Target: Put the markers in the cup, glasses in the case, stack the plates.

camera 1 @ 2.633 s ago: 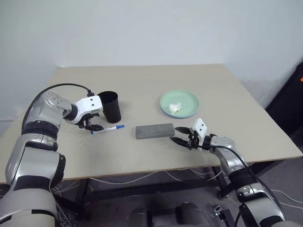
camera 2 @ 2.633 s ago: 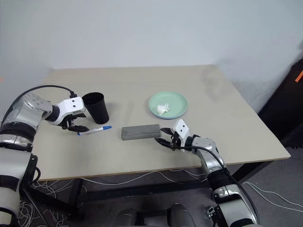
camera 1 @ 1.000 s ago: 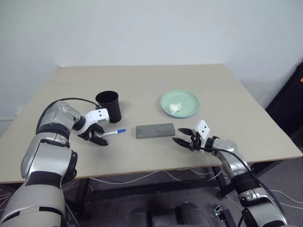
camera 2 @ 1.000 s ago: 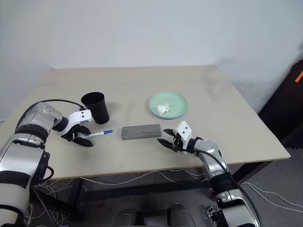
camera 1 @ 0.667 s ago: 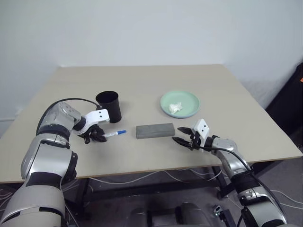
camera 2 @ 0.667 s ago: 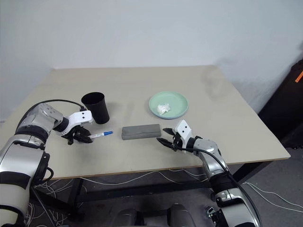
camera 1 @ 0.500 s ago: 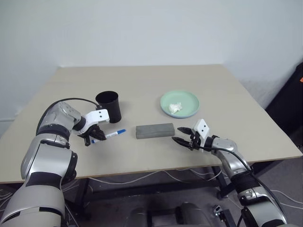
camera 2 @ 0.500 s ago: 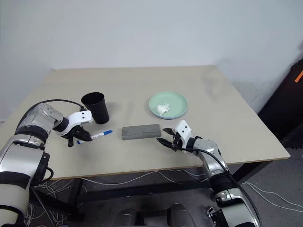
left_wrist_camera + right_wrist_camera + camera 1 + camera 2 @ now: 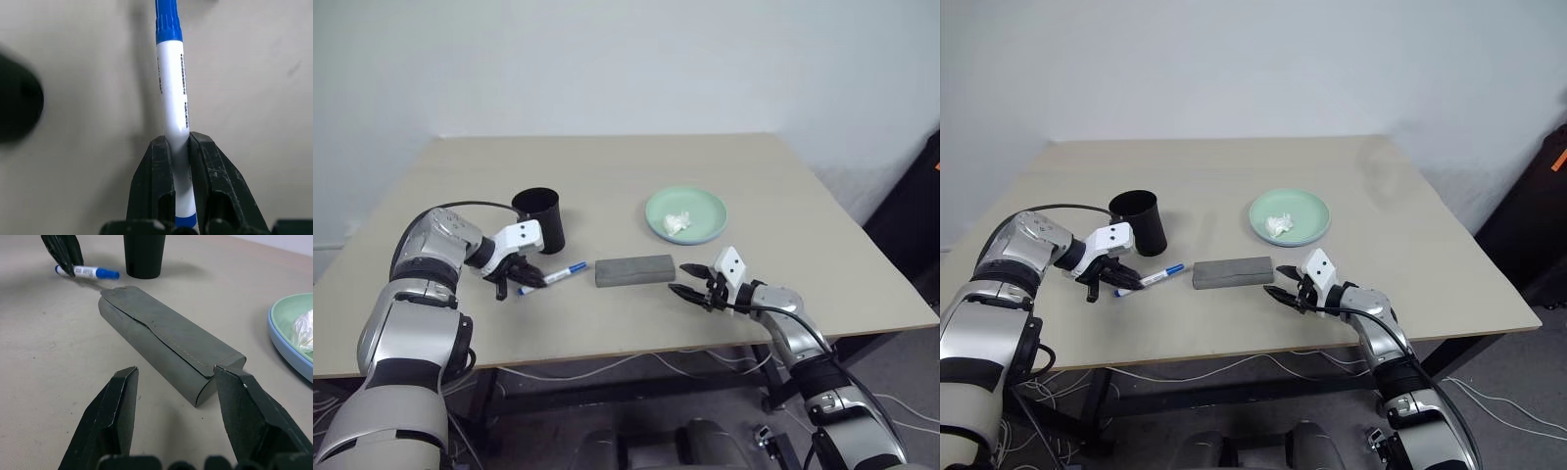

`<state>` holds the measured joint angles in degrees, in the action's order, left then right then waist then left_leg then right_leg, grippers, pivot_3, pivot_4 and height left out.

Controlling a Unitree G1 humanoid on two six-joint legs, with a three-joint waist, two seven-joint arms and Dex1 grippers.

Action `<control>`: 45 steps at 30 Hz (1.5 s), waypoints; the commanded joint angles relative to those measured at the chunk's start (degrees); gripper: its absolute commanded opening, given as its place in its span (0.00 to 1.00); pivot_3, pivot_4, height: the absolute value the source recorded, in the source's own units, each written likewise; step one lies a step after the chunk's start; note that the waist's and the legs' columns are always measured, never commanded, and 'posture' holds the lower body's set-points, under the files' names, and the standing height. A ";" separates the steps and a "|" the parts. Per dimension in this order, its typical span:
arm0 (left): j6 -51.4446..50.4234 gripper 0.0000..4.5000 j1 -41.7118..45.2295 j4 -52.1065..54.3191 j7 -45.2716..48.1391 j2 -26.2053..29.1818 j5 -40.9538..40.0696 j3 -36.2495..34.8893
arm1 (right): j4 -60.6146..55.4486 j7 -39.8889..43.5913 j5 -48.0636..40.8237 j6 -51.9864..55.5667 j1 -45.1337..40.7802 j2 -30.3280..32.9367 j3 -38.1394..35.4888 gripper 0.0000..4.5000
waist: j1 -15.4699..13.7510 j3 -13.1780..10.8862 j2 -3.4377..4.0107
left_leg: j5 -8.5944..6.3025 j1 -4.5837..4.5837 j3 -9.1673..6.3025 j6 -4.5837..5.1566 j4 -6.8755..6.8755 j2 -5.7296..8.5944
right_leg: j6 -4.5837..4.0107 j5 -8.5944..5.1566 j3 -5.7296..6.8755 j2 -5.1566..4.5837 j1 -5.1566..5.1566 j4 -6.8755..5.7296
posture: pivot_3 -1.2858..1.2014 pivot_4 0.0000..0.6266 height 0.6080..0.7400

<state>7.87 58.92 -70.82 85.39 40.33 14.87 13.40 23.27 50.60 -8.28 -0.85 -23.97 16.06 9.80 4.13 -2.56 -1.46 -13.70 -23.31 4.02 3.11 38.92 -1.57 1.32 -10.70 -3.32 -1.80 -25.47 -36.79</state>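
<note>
Your left tool pinches the blue-capped marker just beside the cup; its barrel print is unreadable. Your right tool gapes empty near the case on the worktop.

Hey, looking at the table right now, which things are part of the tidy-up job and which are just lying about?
Part of the job:
- blue-capped white marker, clamped in the left hand
- black tapered plastic cup
- grey rectangular case, closed
- mint green plate stacked on a light blue plate

Lying about:
- small white plastic wad on the top plate
- black cable on the left arm
</note>
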 commanded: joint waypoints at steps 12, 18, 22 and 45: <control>-11.72 0.02 -5.81 25.19 -4.95 -3.18 -22.43 -17.62 | -1.52 0.40 -0.52 -0.80 -0.57 0.11 -0.75 0.59 | 0.07 0.00 0.01 | 0.02 -0.07 -0.09 0.05 0.18 -0.03 | 0.15 0.10 0.07 0.01 0.03 -0.06 | 0.52 0.00 1.00; -3.83 0.02 -7.89 28.38 -31.39 -7.91 -25.19 -27.30 | -1.57 1.04 -0.47 -0.55 -0.48 0.39 -0.61 0.59 | -0.08 0.01 0.02 | 0.05 -0.06 -0.13 0.08 0.26 -0.10 | 0.22 0.18 0.08 0.01 0.07 -0.10 | 0.52 0.00 1.00; 2.23 0.02 -8.98 29.91 -40.69 -10.47 -25.05 -29.07 | -1.06 1.29 -0.29 -0.63 -1.06 0.31 -0.46 0.59 | -0.14 0.01 0.01 | 0.06 -0.06 -0.10 0.10 0.28 -0.06 | 0.29 0.26 0.07 -0.04 0.11 -0.06 | 0.52 0.00 1.00; 15.04 0.02 -8.34 12.82 -58.10 -13.29 -21.67 -26.81 | -0.89 0.79 -0.36 -0.83 -0.93 -0.10 -0.40 0.59 | -0.13 0.02 0.01 | 0.02 -0.07 -0.03 -0.01 0.27 0.09 | 0.23 0.33 0.15 -0.03 0.13 0.02 | 0.52 0.00 1.00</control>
<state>21.74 47.90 -58.47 27.28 27.00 -7.08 -13.85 23.57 51.42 -8.25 -0.85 -23.96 16.00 10.24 3.99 -2.54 -1.45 -13.73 -23.37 3.99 3.01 39.19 -1.48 1.54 -10.36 -3.16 -1.84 -25.35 -36.77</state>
